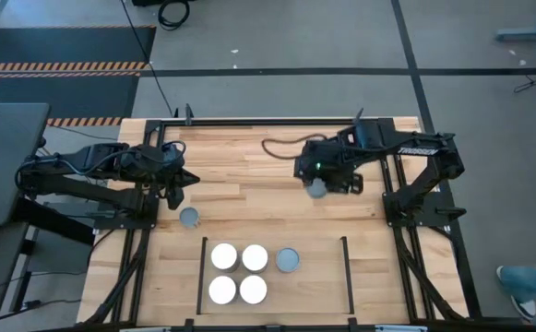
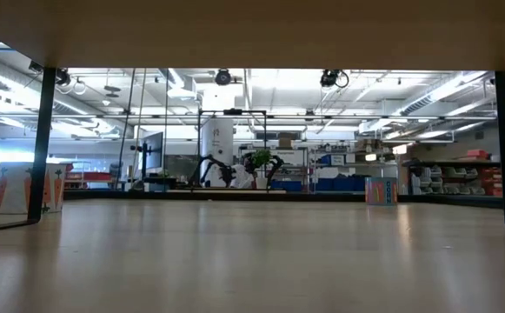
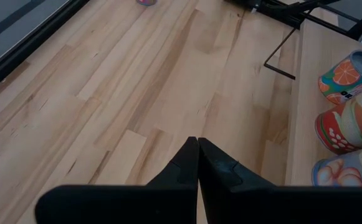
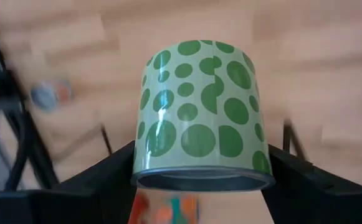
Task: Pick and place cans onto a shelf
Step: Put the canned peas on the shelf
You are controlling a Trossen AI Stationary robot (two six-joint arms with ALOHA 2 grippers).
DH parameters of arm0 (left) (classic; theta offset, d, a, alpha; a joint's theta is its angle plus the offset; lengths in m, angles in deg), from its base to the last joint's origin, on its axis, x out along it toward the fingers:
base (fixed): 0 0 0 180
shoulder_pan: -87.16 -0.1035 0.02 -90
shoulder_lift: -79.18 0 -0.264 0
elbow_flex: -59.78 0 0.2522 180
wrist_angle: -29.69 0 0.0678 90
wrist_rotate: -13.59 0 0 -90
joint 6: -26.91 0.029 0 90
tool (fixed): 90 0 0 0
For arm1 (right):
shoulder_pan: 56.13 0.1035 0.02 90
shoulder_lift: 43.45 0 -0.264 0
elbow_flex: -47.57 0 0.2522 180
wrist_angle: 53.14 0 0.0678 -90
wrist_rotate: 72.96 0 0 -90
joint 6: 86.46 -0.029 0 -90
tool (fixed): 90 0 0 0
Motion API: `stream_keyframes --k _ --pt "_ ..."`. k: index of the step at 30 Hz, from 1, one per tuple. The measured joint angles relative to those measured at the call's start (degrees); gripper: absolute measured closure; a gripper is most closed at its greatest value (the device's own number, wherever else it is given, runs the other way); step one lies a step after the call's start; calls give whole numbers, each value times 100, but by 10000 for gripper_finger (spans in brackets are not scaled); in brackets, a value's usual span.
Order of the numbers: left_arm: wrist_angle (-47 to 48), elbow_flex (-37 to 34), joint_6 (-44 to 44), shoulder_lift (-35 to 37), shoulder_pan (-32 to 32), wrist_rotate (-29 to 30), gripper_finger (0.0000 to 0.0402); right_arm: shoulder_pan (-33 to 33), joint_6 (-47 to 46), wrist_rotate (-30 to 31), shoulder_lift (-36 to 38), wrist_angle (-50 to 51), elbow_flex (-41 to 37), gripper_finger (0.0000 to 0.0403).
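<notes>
Plank tabletop (image 1: 249, 175); right end effector (image 1: 318, 187) pinching green-dotted can (image 4: 200, 112); left end effector (image 3: 197, 163) pressed together, empty.

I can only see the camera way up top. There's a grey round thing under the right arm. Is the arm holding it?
Observer: Yes. The right wrist view shows the right gripper shut on a dotted can, pale green with darker green spots.
Operator: Cool! Has the left arm got one too?
Observer: No. The left wrist view shows the left gripper shut with nothing in it, over the bare table.
Operator: The ones on the shelf just look like circles to me. Do they have pictures?
Observer: At least one does. In the left wrist view, the orange can on the shelf has orange slices on its side.
</notes>
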Motion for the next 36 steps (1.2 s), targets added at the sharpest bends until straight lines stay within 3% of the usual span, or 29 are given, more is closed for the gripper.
stream_keyframes --k 7,10,20,27,36 --pt "0 -1 0 0 0 0 392 664 -891 -2002 15 -494 -2 116" --pt "0 -1 -2 0 -1 0 392 981 -1509 -2367 15 -789 -2 116" --pt "0 0 0 0 -2 0 392 1803 -2885 -2383 15 -1090 -2 116" --pt "0 -1 -2 2 -1 0 392 1945 -2986 -2386 -181 -1408 -106 116" --pt "-7 -1 -1 0 -1 0 392 2018 -3096 -2827 -847 -3142 -197 116"
